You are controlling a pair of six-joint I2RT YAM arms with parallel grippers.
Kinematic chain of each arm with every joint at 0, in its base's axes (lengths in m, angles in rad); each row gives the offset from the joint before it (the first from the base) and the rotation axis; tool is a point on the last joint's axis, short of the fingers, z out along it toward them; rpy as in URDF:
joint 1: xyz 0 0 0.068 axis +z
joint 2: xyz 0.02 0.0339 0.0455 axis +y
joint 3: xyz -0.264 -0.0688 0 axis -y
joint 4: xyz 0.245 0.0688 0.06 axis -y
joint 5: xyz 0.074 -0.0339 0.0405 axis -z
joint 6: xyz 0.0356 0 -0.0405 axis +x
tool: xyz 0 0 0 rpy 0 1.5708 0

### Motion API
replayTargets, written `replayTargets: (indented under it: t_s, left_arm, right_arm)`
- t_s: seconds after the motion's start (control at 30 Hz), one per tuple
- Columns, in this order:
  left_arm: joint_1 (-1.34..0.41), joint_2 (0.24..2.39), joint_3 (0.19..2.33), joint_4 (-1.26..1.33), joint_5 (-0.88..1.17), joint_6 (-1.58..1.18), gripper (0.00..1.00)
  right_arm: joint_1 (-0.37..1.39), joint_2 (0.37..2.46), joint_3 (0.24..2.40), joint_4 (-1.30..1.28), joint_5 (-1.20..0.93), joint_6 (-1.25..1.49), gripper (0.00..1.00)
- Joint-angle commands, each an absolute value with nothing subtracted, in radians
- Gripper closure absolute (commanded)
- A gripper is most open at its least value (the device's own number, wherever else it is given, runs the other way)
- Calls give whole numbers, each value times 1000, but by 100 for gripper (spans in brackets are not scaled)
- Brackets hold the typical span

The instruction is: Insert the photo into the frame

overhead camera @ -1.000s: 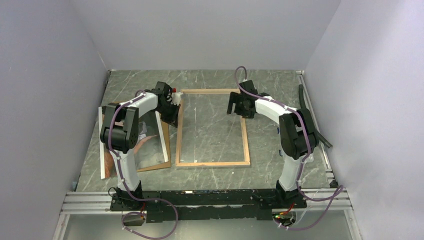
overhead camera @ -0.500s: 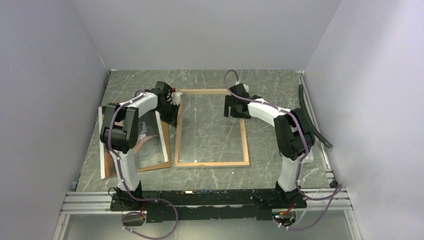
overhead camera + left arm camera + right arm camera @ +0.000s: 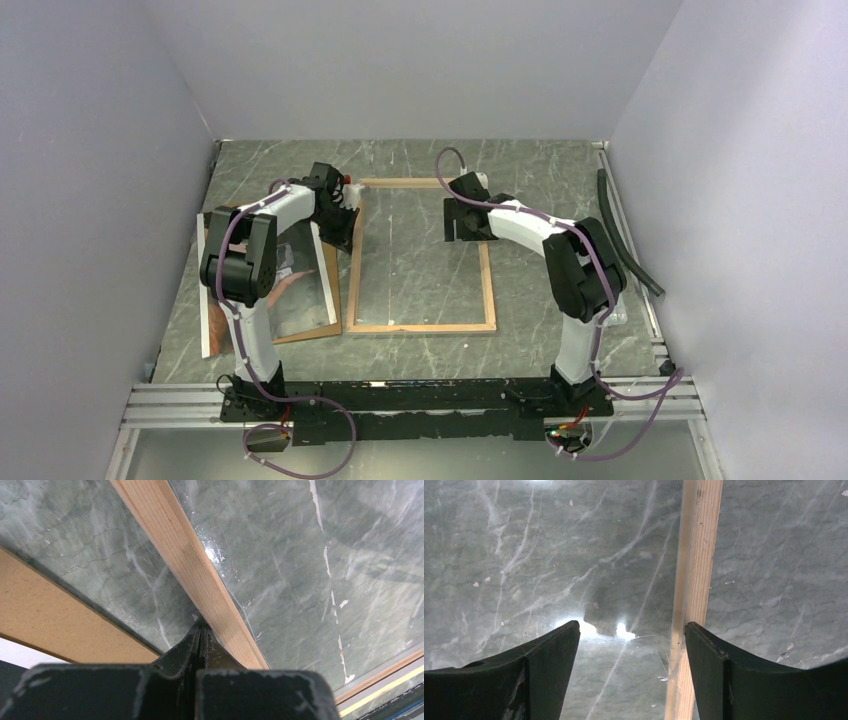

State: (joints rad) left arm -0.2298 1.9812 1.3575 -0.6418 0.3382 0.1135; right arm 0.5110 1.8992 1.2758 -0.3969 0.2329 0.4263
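The frame [image 3: 420, 327] lies in the middle of the table with its pale wood back up. The photo [image 3: 295, 290] lies left of it, partly under my left arm, on the brown backing board [image 3: 334, 290]. My left gripper [image 3: 345, 225] is shut, its tips [image 3: 201, 625] against the outer edge of the frame's left rail [image 3: 175, 545]. My right gripper [image 3: 462, 222] is open and empty just above the table, with the frame's right rail [image 3: 699, 555] beside its right finger [image 3: 709, 650]. A clear sheet [image 3: 624, 670] lies under it with glare on it.
The backing board's edge [image 3: 50, 610] shows left of my left fingers. A black tube [image 3: 620, 230] lies along the right wall. Grey walls close in the table on three sides. A metal rail [image 3: 400, 400] carries the arm bases at the near edge.
My right gripper has moved left, still over the frame's right rail. The frame has shifted slightly left. My left gripper has stayed put.
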Motion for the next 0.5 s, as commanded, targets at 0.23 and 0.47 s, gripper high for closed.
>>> replayTargets:
  t_s: [0.23, 0.47]
  left_arm:
    - [-260, 1992, 1355, -601, 357, 129, 97]
    - [-260, 1981, 1351, -599, 352, 132, 97]
  right_arm:
    - [581, 1757, 1222, -257, -146, 500, 21]
    - [581, 1715, 1227, -271, -183, 513, 21]
